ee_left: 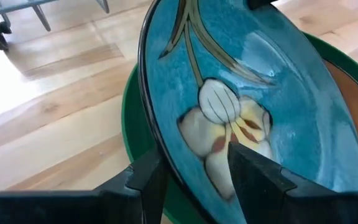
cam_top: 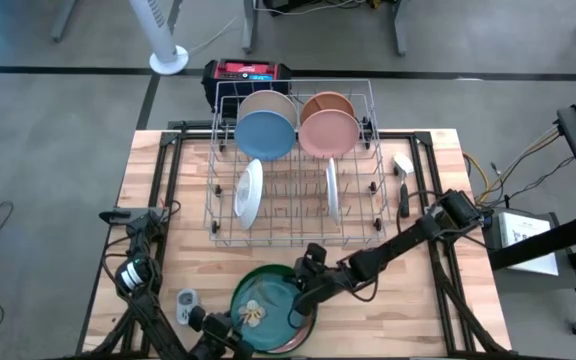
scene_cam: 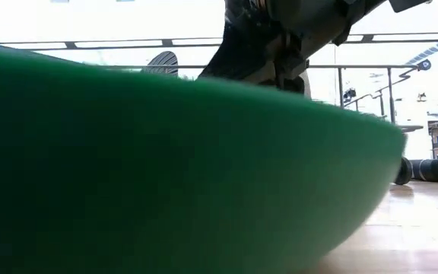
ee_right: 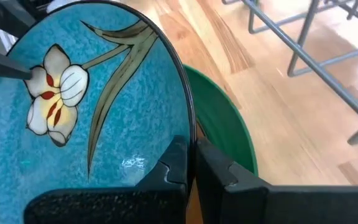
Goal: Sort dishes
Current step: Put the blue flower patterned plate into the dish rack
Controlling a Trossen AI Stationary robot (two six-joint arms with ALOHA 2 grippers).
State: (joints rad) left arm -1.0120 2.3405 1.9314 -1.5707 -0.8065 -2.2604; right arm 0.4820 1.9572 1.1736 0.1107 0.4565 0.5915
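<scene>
A blue plate [cam_top: 268, 305] painted with a white flower is tilted over a large green plate [cam_top: 265, 270] at the table's near edge. My left gripper [cam_top: 230, 320] is part open around its near-left rim. My right gripper [cam_top: 303, 298] is shut on its right rim. Under the blue plate, a brown plate [ee_left: 353, 106] lies inside the green one. The green plate's wall [scene_cam: 166, 167] fills the low view. In the silver wire rack [cam_top: 293, 165], blue [cam_top: 265, 135], tan [cam_top: 268, 103], pink [cam_top: 328, 132] and white [cam_top: 250, 192] plates stand on edge. My left gripper straddles the blue plate's rim [ee_left: 160, 146], one finger [ee_left: 253, 177] on the painted face and the other [ee_left: 146, 180] under the outside. The plate rises tilted away from the fingers. My right gripper pinches the opposite rim [ee_right: 190, 134] between its two shut fingers [ee_right: 176, 165], which lie across the edge.
A small grey gadget [cam_top: 186, 305] lies left of the green plate. A white item [cam_top: 403, 163] and a black one [cam_top: 405, 195] lie right of the rack. A red and black box [cam_top: 248, 72] stands beyond the table's far edge.
</scene>
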